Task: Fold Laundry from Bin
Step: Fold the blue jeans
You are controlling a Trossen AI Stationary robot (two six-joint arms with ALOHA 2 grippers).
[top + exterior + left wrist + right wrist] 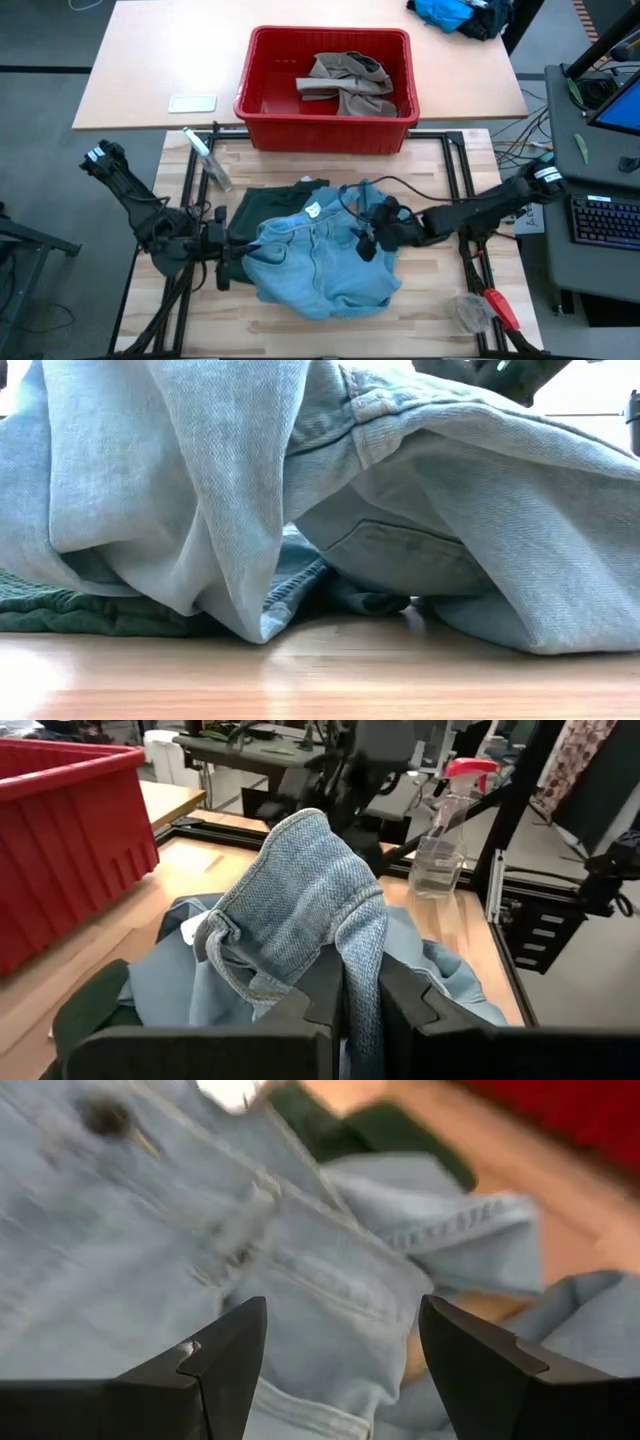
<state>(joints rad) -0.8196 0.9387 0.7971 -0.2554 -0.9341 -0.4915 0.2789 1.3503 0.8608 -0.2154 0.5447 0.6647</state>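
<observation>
The table [140, 90] fills the high view, pale board at the top and slatted wood below. The red bin [262, 110] sits at upper centre with a khaki-taupe piece [348, 82] lying crumpled inside it. Below it, at lower centre, the light blue denim trousers [320, 265] lie bunched in a heap, partly covering the dark green shorts [265, 205], which poke out at the heap's upper left.

Both arms reach in low from the frame's sides. The left gripper [362, 1005] is at the heap's left edge, fingers pressed together on a fold of denim that stands up between them. The right gripper [342, 1345] hovers over the waistband area at the heap's right, tilted down onto the cloth, its fingers spread with nothing between them that I can see.

To my eye the trousers are being opened out for folding. It would go best if the right fingers closed on a clean edge such as the waistband, not a loose bunch, and both arms then drew apart evenly so the denim flattens without dragging the shorts along.

A spray bottle [207, 158] lies at the left and another [480, 308] at lower right.
</observation>
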